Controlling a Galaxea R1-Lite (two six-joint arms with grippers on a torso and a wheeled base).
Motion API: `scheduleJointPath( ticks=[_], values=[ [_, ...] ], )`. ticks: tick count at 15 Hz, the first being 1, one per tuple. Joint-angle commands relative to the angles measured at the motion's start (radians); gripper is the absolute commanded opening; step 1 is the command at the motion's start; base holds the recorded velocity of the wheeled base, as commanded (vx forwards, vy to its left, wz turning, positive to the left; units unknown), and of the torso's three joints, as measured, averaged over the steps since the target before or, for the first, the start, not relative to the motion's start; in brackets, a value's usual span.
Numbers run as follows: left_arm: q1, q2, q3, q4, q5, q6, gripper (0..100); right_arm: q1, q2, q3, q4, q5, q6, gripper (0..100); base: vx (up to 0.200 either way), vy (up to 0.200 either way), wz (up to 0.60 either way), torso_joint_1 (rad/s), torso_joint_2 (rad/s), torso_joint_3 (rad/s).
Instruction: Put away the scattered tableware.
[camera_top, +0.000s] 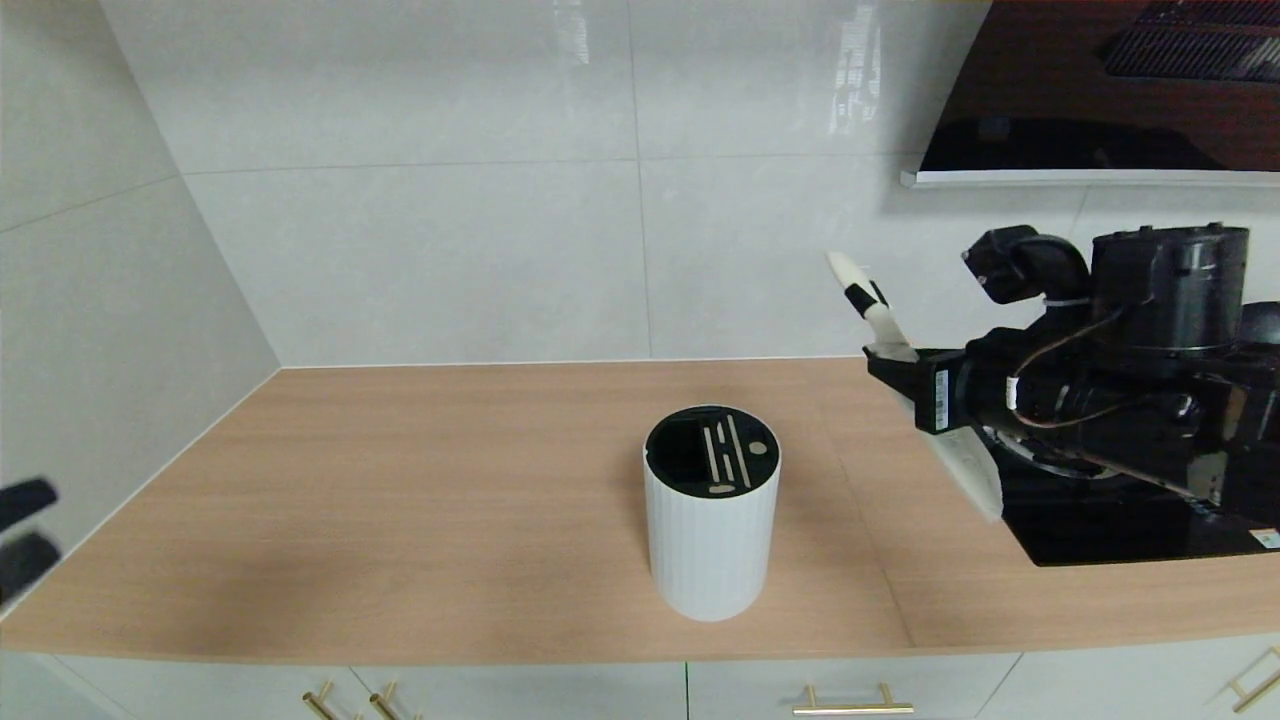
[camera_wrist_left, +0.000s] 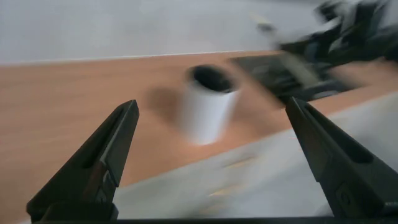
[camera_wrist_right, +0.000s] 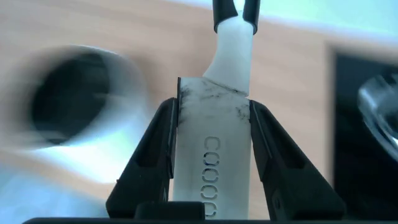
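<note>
Mid-carry, right gripper (camera_top: 905, 385) clamps a white knife (camera_top: 872, 300); handing it to the left gripper comes next; left gripper (camera_wrist_left: 212, 109) gapes empty.

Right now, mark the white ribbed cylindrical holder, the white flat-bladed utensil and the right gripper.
white ribbed cylindrical holder (camera_top: 710, 550), head view, ribbed side wall.
white flat-bladed utensil (camera_top: 884, 321), head view, handle below black band.
right gripper (camera_wrist_right: 212, 106), right wrist view, midway between fingers.
</note>
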Motion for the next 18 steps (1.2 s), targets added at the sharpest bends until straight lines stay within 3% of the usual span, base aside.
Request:
scheduleJointPath(
  ticks=[1, 2, 4, 5, 6, 9, 10, 12, 16, 18],
  values=[
    [-0.165, 0.434, -0.019, -0.388, -0.049, -0.211, 100, 0.156, -0.12, -0.012, 0.019, -0.032, 0.0, 0, 0.0, 0.0, 0.0, 0.0, 0.0, 0.0],
    [-0.199, 0.512, -0.027, -0.433, -0.046, -0.212, 100, 0.179, -0.137, 0.005, 0.027, -0.041, 0.001, 0, 0.0, 0.0, 0.0, 0.0, 0.0, 0.0],
    [-0.211, 0.58, -0.033, -0.457, -0.049, -0.209, 100, 0.195, -0.137, 0.016, 0.028, -0.042, 0.001, 0, 0.0, 0.0, 0.0, 0.0, 0.0, 0.0],
    [-0.248, 0.725, -0.146, -0.471, -0.04, -0.172, 100, 0.252, -0.127, 0.014, 0.028, -0.044, 0.018, 0, 0.0, 0.0, 0.0, 0.0, 0.0, 0.0],
    [-0.25, 0.748, -0.162, -0.471, -0.045, -0.185, 100, 0.282, -0.107, 0.018, 0.028, -0.047, 0.041, 0, 0.0, 0.0, 0.0, 0.0, 0.0, 0.0],
    [-0.306, 0.827, -0.165, -0.496, -0.046, -0.266, 100, 0.345, -0.042, 0.014, 0.025, -0.062, 0.061, 0, 0.0, 0.0, 0.0, 0.0, 0.0, 0.0],
    [-0.325, 0.862, -0.188, -0.562, -0.046, -0.303, 100, 0.364, -0.017, 0.008, 0.022, -0.092, 0.067, 0, 0.0, 0.0, 0.0, 0.0, 0.0, 0.0],
    [-0.348, 0.928, -0.215, -0.671, -0.028, -0.334, 100, 0.397, 0.005, -0.001, 0.008, -0.148, 0.103, 0, 0.0, 0.0, 0.0, 0.0, 0.0, 0.0],
    [-0.374, 0.978, -0.197, -0.717, 0.004, -0.436, 100, 0.414, 0.001, 0.002, 0.008, -0.158, 0.107, 0, 0.0, 0.0, 0.0, 0.0, 0.0, 0.0],
    [-0.388, 1.021, -0.198, -0.764, 0.008, -0.446, 100, 0.436, 0.005, 0.001, 0.008, -0.158, 0.107, 0, 0.0, 0.0, 0.0, 0.0, 0.0, 0.0]
  ],
)
